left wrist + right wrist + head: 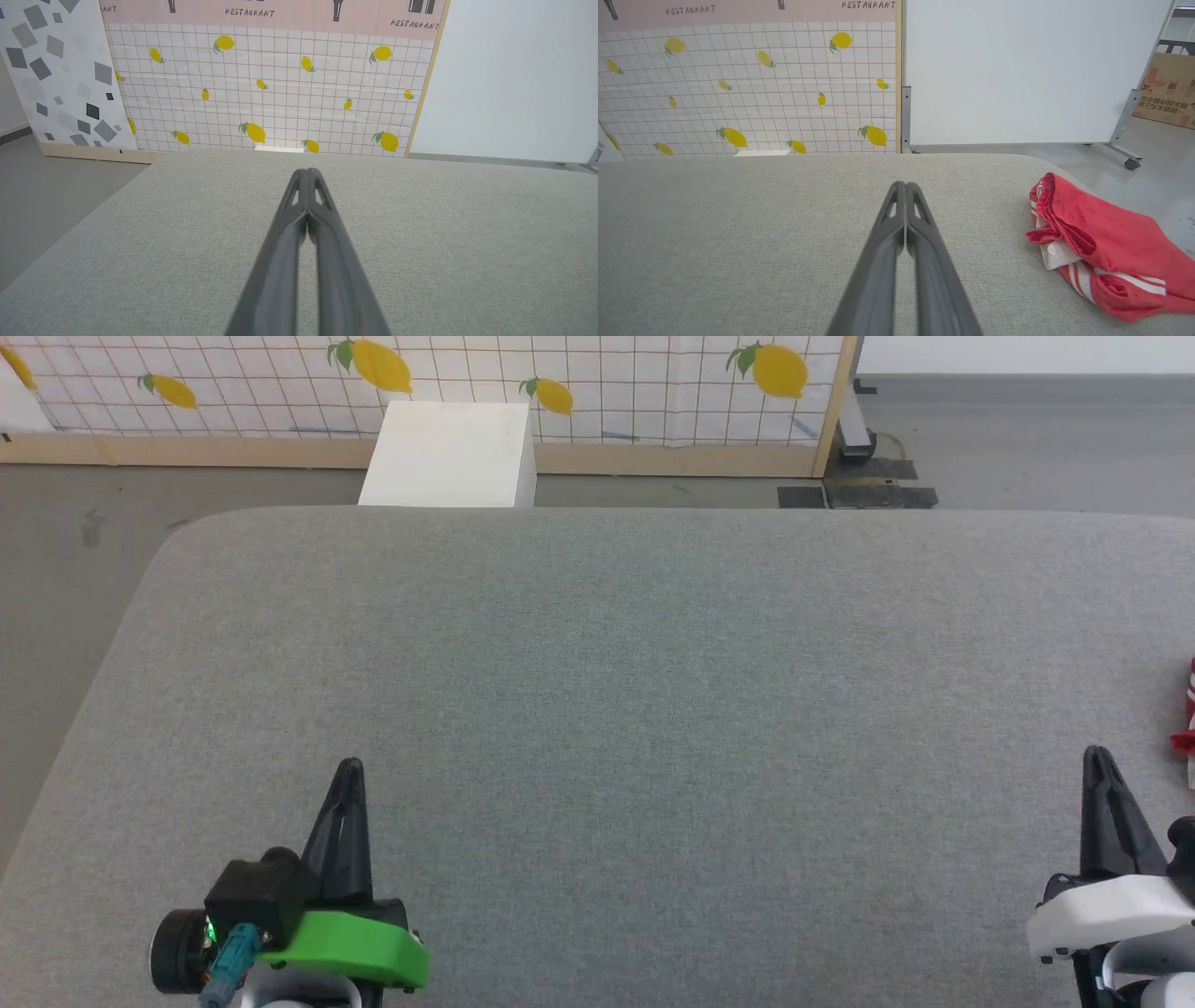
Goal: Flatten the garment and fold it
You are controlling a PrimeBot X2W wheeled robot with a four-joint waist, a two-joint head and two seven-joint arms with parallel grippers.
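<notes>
Both the left gripper (307, 171) and right gripper (904, 185) are clenched, empty; the crumpled garment (1101, 247) lies right of the right jaws.

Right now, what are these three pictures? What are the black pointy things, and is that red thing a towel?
It's a robot with two arms. The head view looks down from its head at a grey padded table. The black pointy things are its pincers: the left gripper and the right gripper. The two wrist views come from cameras on its wrists, looking along those fingers. Both grippers are shut and hold nothing. The red thing is a shirt with white stripes, lying crumpled near the table's right edge, apart from the right gripper. The robot is meant to flatten and fold it.
</notes>
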